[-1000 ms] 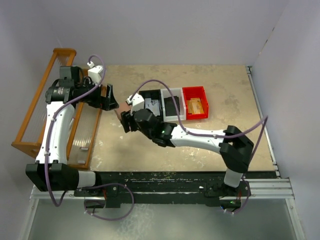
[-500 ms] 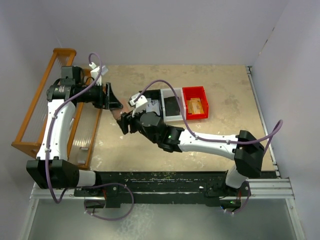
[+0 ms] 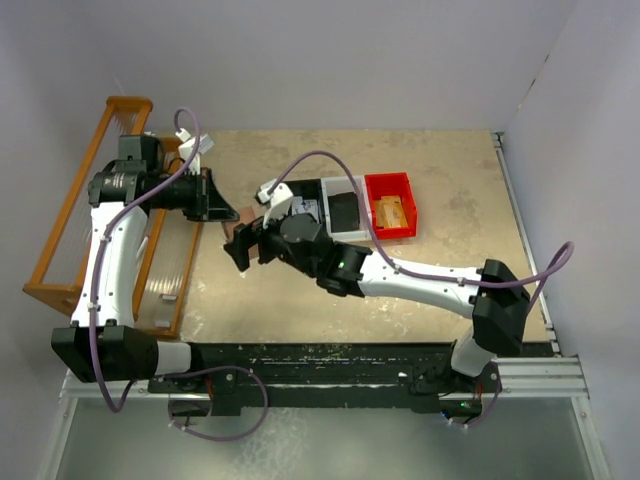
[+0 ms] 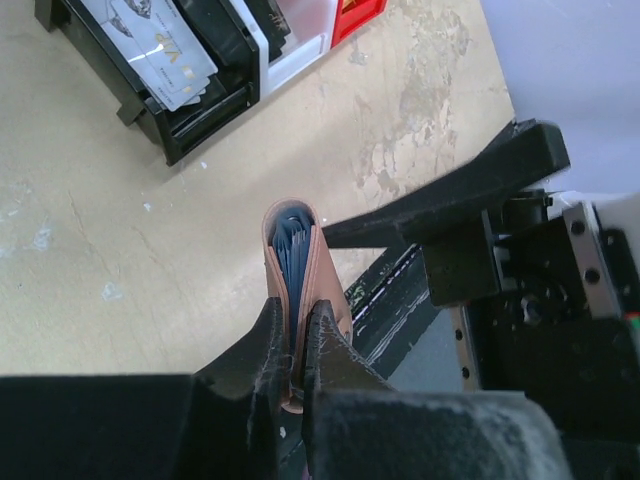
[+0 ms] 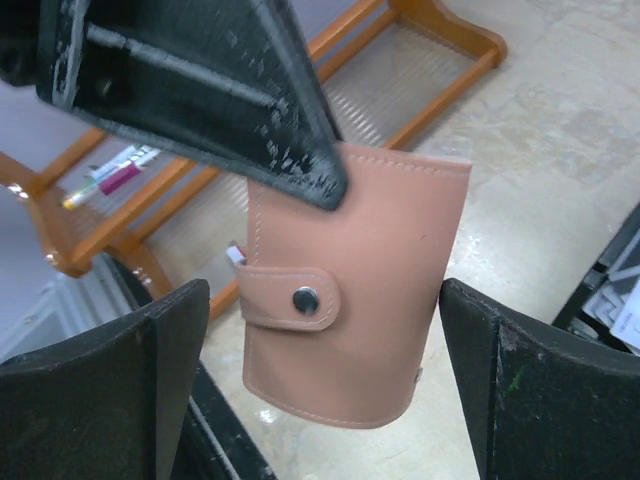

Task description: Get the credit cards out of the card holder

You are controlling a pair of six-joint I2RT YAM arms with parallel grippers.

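The salmon-pink card holder hangs above the table, folded, with its snap strap fastened. My left gripper is shut on its top edge; from above, the card holder shows blue lining in its fold. I cannot tell whether cards are inside. My right gripper is open, its fingers standing apart on either side of the card holder without touching it. In the top view, the left gripper and right gripper meet left of centre. A pale credit card lies in the black bin, and a tan-orange card in the red bin.
A white bin holding something dark sits between the black bin and the red one. A wooden rack with a clear tray stands along the table's left edge. The black base rail runs along the near edge.
My left gripper has shut on the card holder's top edge. My right gripper has opened, let go of it, and shifted slightly left.
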